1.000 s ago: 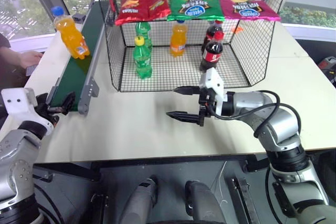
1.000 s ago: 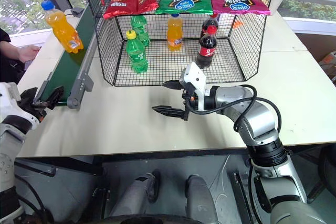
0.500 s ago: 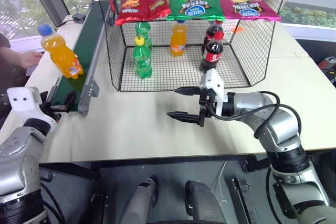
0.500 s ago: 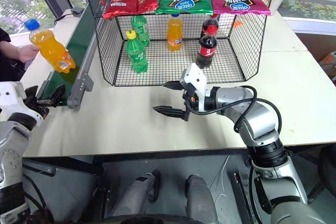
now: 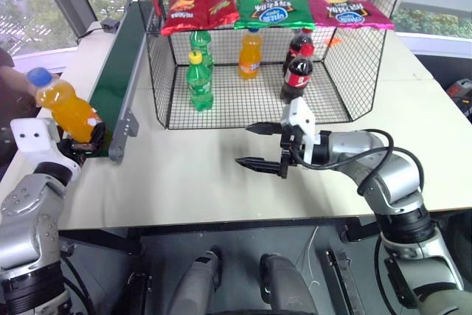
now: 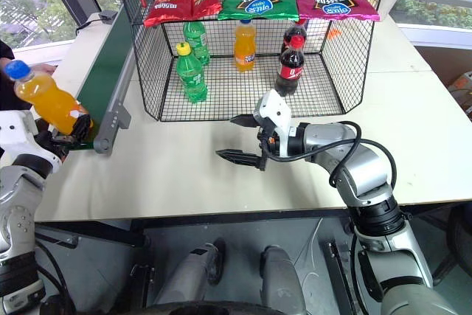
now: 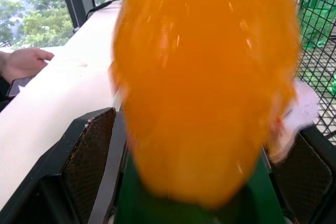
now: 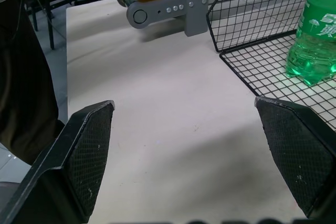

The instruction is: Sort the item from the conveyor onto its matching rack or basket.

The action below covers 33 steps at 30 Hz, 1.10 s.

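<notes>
The soda bottle (image 5: 65,106) leans at the roller end of the conveyor (image 5: 118,79), by the tabletop's left edge, its base between my left gripper (image 5: 82,143)'s spread fingers; I cannot tell whether they touch it. My right gripper (image 5: 254,144) hangs wide apart, empty, before the cage (image 5: 354,57).

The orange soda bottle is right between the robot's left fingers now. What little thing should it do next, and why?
Probably close the left gripper on the orange soda bottle. The bottle leans at the near end of the conveyor, its lower part between the two open black fingers, which do not look clamped yet. Gripping now should stop it tipping off the belt, before it is carried to the wire cage.
</notes>
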Tool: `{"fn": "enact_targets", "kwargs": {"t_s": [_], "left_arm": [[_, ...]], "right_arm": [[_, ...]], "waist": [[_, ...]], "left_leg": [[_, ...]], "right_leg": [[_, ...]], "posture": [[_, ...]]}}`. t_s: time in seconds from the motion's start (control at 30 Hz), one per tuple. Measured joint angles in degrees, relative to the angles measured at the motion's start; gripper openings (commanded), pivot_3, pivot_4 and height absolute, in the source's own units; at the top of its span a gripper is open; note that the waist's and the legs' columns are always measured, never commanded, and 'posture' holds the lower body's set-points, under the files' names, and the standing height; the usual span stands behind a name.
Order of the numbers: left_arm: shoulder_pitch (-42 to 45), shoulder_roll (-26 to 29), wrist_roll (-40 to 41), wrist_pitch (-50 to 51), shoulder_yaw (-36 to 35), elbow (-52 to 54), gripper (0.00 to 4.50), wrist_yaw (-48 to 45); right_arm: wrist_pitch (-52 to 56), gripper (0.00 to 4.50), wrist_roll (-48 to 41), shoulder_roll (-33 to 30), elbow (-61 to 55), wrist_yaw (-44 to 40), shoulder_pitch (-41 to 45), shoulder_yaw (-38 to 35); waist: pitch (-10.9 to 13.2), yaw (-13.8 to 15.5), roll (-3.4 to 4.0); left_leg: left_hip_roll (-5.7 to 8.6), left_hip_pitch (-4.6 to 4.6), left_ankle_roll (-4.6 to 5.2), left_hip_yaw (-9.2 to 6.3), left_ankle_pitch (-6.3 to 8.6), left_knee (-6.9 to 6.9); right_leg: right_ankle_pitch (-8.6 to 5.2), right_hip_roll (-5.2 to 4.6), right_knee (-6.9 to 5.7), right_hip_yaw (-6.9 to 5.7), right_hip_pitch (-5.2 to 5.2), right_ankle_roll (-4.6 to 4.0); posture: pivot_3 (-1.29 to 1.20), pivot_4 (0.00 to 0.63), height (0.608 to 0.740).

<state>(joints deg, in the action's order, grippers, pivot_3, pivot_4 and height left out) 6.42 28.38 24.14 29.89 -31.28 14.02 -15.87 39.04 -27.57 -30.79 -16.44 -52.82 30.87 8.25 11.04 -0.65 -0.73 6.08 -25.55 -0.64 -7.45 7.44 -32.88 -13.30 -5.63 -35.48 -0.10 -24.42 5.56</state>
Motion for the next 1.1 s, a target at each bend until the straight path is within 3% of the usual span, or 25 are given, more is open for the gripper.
{"fn": "enact_targets", "kwargs": {"t_s": [0.07, 0.1, 0.33, 0.53, 0.83, 1.1], "left_arm": [[-0.16, -0.01, 0.36, -0.82, 0.17, -0.21, 3.11, -1.33], [-0.31, -0.03, 0.72, -1.06, 0.18, -0.22, 2.98, -1.99], [-0.01, 0.19, 5.2, 0.01, 0.09, -0.13, 2.98, -3.95], [3.59, 4.51, 8.93, 3.3, 1.37, 0.84, 2.98, -6.87], [9.42, 7.92, 9.0, 4.54, 16.81, 2.94, 2.98, -18.08], [15.4, 2.66, 4.53, -0.88, 30.81, -1.55, 2.98, -25.95]], "right_arm": [[0.0, 4.5, 0.0, -0.03, 0.0, 0.11, 0.0, 0.0], [0.0, 4.5, 0.0, -0.04, 0.0, 0.14, 0.0, 0.0], [0.02, 4.5, -0.03, -0.18, -0.01, 0.19, -0.01, 0.0], [0.26, 4.5, -0.21, -0.9, -0.04, 0.23, -0.05, -0.02], [0.66, 4.5, -0.55, -1.48, -0.16, 0.71, -0.02, -0.14], [1.39, 4.5, -0.96, -1.69, -0.29, 1.83, 0.05, -0.8]], "waist": [[0.0, 0.0, 0.0], [0.0, 0.01, 0.0], [0.0, 0.12, 0.0], [0.01, 0.03, -0.01], [0.01, 0.02, -0.01], [0.01, -0.01, -0.01]], "left_leg": [[0.0, 0.0, 0.0, 0.0, 0.0, 0.0], [0.0, 0.0, 0.0, 0.0, 0.0, 0.0], [0.0, -0.01, 0.0, -0.01, 0.0, 0.0], [0.01, -0.06, 0.0, -0.01, 0.0, 0.0], [0.01, -0.07, 0.01, 0.01, 0.0, 0.0], [0.02, -0.07, 0.02, 0.04, 0.0, 0.0]], "right_leg": [[0.0, 0.0, 0.0, 0.0, 0.0, 0.0], [0.0, 0.0, 0.0, 0.0, 0.0, 0.0], [0.0, 0.0, 0.01, -0.01, 0.02, 0.0], [0.0, 0.01, 0.03, -0.02, -0.03, 0.0], [0.01, 0.01, 0.05, -0.01, -0.02, -0.01], [0.01, 0.01, 0.05, -0.01, -0.03, 0.0]], "posture": [[0.0, 0.15, 0.738], [0.0, 0.15, 0.738], [0.0, 0.15, 0.738], [0.0, 0.15, 0.738], [0.0, 0.15, 0.738], [0.0, 0.15, 0.738]]}}
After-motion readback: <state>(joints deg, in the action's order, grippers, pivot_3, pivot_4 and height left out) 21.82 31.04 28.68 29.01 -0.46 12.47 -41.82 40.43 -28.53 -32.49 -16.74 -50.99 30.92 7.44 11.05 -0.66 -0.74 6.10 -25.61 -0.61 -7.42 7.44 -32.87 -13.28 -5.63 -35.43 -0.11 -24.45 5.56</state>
